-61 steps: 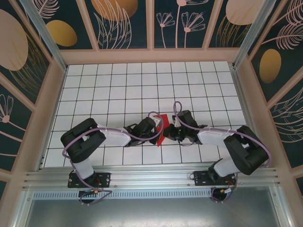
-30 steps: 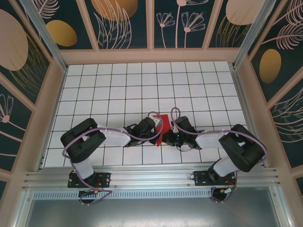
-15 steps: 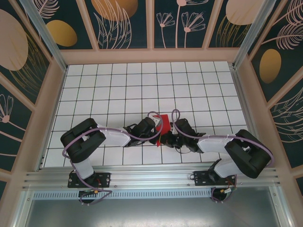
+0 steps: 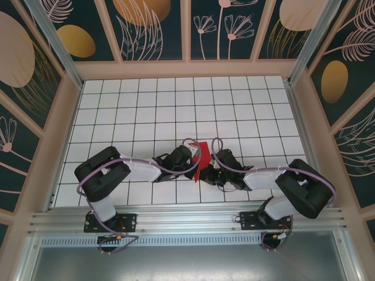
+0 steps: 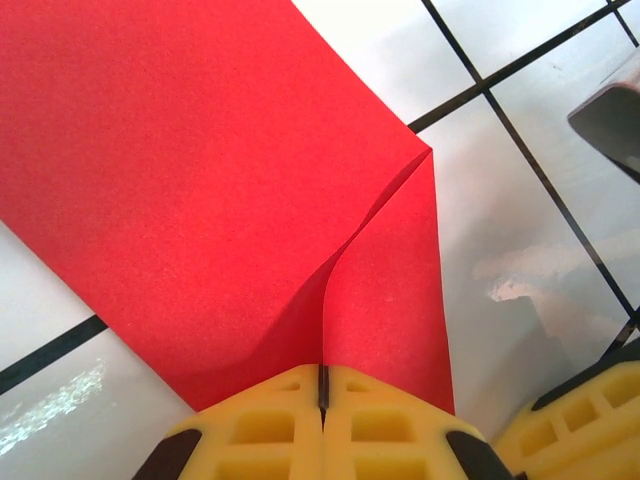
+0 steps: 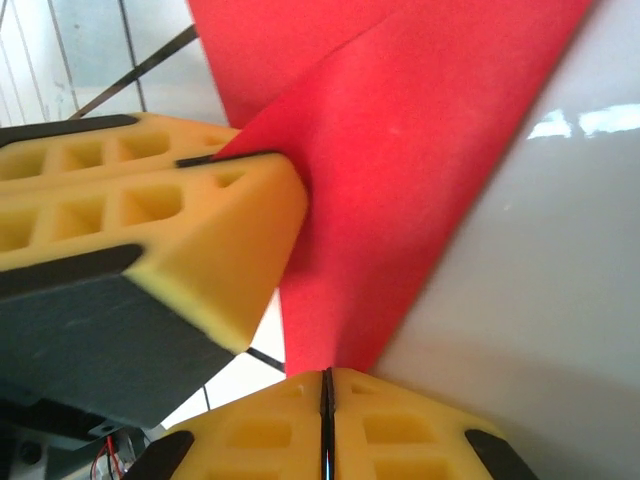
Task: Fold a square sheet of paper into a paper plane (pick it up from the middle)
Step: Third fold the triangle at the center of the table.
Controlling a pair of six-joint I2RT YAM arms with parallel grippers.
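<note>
The yellow fingers (image 5: pixel 260 430) of the left gripper (image 5: pixel 322 385) are pressed flat together with no gap. They pinch the lower edge of the red paper (image 5: pixel 200 180), and a raised fold climbs from the pinch to a pointed corner. From there the paper spreads up and to the left over the white tabletop (image 5: pixel 520 260) with its black grid lines.

The right gripper (image 6: pixel 326 395) is closed the same way. Its two yellow fingers (image 6: pixel 400 430) meet along a thin seam, with a narrow tip of the paper running under their tips. In the right wrist view the left gripper's fingers come in from the left, closed on a folded edge of the same paper just beside that tip. The paper between the two grippers is creased into angled flaps. In the left wrist view one of the right gripper's yellow pads (image 5: pixel 570 435) sits at the lower right, just beside the paper's edge.

From above, the two grippers meet nose to nose with the paper between them. The paper shows as a small red patch close to the near edge of the tabletop, about midway between its left and right edges.
</note>
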